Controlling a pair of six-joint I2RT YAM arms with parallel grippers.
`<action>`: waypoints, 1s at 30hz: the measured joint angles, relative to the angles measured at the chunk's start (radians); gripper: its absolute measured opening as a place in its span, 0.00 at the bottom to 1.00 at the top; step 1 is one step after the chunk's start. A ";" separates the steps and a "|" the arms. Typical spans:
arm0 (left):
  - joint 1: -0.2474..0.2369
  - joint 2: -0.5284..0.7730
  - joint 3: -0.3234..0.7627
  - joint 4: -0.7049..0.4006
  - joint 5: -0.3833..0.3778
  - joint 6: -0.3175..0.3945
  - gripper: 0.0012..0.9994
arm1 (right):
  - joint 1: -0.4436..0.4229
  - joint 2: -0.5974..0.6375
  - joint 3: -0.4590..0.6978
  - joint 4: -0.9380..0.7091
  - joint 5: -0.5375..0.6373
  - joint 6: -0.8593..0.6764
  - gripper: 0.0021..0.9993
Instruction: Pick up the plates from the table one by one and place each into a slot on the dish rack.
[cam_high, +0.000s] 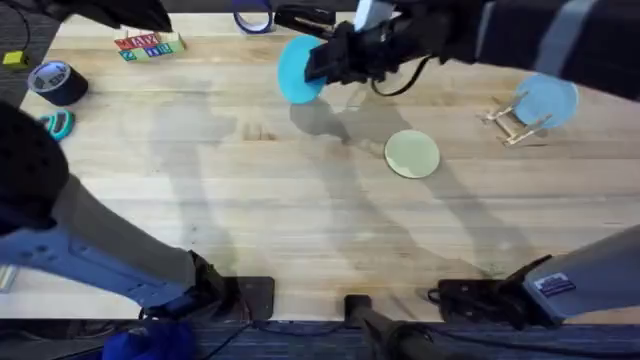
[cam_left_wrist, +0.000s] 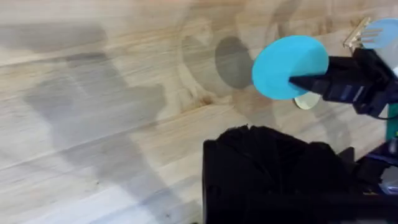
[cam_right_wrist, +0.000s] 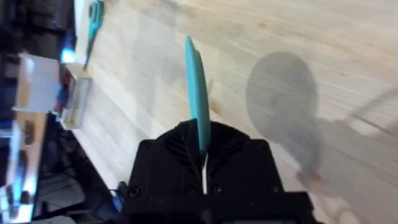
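Right gripper (cam_right_wrist: 202, 158): black fingers clamped on the rim of a teal-blue plate (cam_high: 297, 70), which is held on edge above the table (cam_high: 250, 200) at its far middle; in the right wrist view the plate (cam_right_wrist: 196, 93) is seen edge-on as a thin blade rising from between the fingers, its round shadow cast on the planks beside it. In the left wrist view the same plate (cam_left_wrist: 290, 66) is shown face-on, one dark finger laid across its lower edge; the rest of that gripper (cam_left_wrist: 311, 83) is cut off at the frame edge. Pale yellow-green plate (cam_high: 412, 154): lying flat on the table, near the gripper, toward the arm bases and to the gripper's right; mostly hidden behind the arm in the left wrist view. Dish rack (cam_high: 515, 122): well apart to the gripper's right, with a light blue plate (cam_high: 547, 100) lying nearly flat at it; slats hard to make out. Left gripper (cam_left_wrist: 273, 174): seen as a dark mass in its own wrist view, fingers shut. Black tape roll (cam_high: 55, 82) and teal scissors (cam_high: 57, 123) lie far to the gripper's left, a blue tape ring close by on that side.
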 joint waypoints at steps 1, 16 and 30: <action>0.000 -0.023 0.000 0.000 -0.003 -0.003 0.04 | -0.008 -0.012 0.003 -0.019 0.011 -0.019 0.03; -0.117 -0.333 -0.253 0.001 -0.040 -0.011 0.10 | -0.384 -0.377 0.015 -0.311 0.123 -0.327 0.03; -0.119 -0.333 -0.257 0.042 -0.053 -0.023 0.99 | -0.484 -0.476 0.015 -0.399 0.392 -0.698 0.03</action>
